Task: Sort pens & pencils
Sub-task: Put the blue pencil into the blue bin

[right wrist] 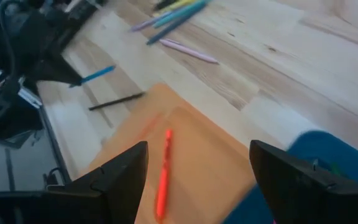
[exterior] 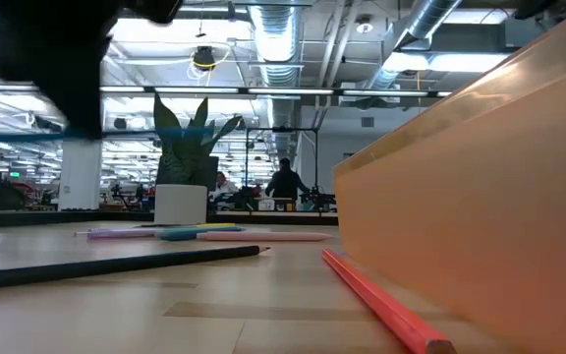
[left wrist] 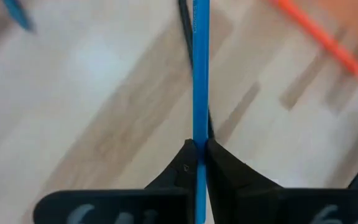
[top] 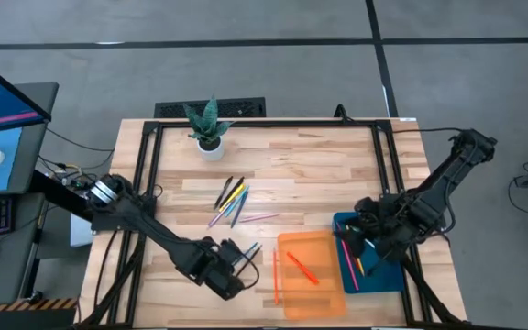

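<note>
Pinching a blue pen [left wrist: 201, 93] between its two fingertips, the left gripper [left wrist: 199, 152] sits at the near left part of the table [top: 319, 156], just left of the orange tray [top: 328, 291]. The pen is a thin, stiff, light stick, and probably smooth, so it could swivel or slip in a narrow pinch like this one; a hold nearer its middle would likely keep it from tipping. A black pencil [exterior: 116, 264] lies flat on the wood just beside the gripper, and an orange-red pencil [exterior: 381, 307] rests along the tray's left wall.

Farther out, a loose cluster of pens & pencils [top: 232, 202] lies in the middle of the table, yellow, blue, black and pink, some overlapping, so each would need picking from a free end or an exposed stretch. One orange stick [right wrist: 163, 177] lies inside the orange tray. A few more lie in the blue tray [top: 342, 223] at the right, where the right gripper [right wrist: 197, 174] hangs with its fingers spread wide, holding nothing. A potted plant [top: 209, 128] stands at the far edge.
</note>
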`<state>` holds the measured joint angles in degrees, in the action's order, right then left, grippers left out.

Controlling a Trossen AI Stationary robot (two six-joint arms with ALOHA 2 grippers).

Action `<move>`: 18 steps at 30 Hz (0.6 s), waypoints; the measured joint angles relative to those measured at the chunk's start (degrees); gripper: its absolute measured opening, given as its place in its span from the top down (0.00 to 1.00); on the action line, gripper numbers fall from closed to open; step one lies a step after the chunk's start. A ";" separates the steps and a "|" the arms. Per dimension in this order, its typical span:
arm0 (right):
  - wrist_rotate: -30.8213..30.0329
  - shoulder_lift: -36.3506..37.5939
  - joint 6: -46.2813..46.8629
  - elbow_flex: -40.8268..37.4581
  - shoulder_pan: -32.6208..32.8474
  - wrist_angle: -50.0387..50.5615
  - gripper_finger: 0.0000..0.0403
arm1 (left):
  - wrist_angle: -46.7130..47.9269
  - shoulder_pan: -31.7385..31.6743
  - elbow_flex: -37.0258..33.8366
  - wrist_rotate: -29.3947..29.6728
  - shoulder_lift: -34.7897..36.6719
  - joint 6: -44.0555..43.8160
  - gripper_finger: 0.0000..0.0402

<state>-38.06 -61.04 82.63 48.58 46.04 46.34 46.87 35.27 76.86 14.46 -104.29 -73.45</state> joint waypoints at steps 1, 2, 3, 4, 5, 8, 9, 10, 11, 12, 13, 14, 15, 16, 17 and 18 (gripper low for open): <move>-0.14 0.00 -1.67 0.00 -0.52 -1.37 0.25 | -0.19 0.00 -0.02 1.91 1.31 -0.43 1.00; -0.27 0.00 -3.76 0.00 -1.20 -3.12 0.25 | -0.54 0.04 0.00 4.01 2.88 -0.60 1.00; -0.67 0.00 -6.03 0.00 -1.93 -5.23 0.25 | -1.07 0.04 0.13 6.30 4.53 -0.52 1.00; -1.01 0.00 -8.70 0.00 -2.88 -7.69 0.25 | -1.97 0.08 0.16 8.72 6.00 0.02 1.00; -1.13 0.00 -11.93 0.00 -4.04 -10.55 0.25 | -3.00 0.09 0.17 11.25 7.32 0.88 1.00; -0.64 -0.14 -23.84 0.00 -8.15 -22.58 0.25 | -8.63 0.04 0.09 20.17 11.65 5.73 1.00; 0.02 -0.15 -27.97 -0.02 -9.46 -27.05 0.25 | -11.36 0.04 0.15 23.34 13.12 7.87 1.00; 0.84 -0.15 -32.06 -0.02 -10.84 -31.72 0.25 | -14.24 0.02 0.24 26.56 14.45 10.40 1.00; 1.77 -0.15 -35.45 0.00 -12.24 -35.66 0.25 | -16.66 0.00 0.24 29.05 15.45 13.02 1.00; 2.84 -0.15 -38.84 0.00 -13.66 -39.67 0.25 | -19.22 -0.03 0.24 31.13 16.26 15.76 1.00; 3.98 -0.15 -41.69 0.00 -14.93 -43.25 0.25 | -22.08 -0.19 0.24 32.97 16.84 18.67 1.00; 4.96 -0.15 -44.33 0.00 -16.18 -46.27 0.25 | -25.09 -0.42 0.24 34.29 17.23 21.63 1.00; 5.89 -0.15 -46.72 0.00 -17.33 -49.29 0.25 | -28.31 -0.75 0.24 34.99 17.58 24.77 1.00; 6.82 -0.15 -48.79 0.00 -18.33 -51.74 0.25 | -31.41 -1.16 0.24 35.24 17.72 27.66 1.00; 7.66 -0.15 -50.32 0.00 -19.31 -53.62 0.25 | -34.61 -1.70 0.24 35.14 17.74 30.50 1.00; 8.37 -0.16 -51.67 0.00 -20.26 -55.18 0.25 | -37.01 -2.23 0.24 34.45 17.70 32.86 1.00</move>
<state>-29.69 -61.20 30.96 48.58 25.77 -8.84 9.86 33.04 77.10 48.91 -86.59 -40.59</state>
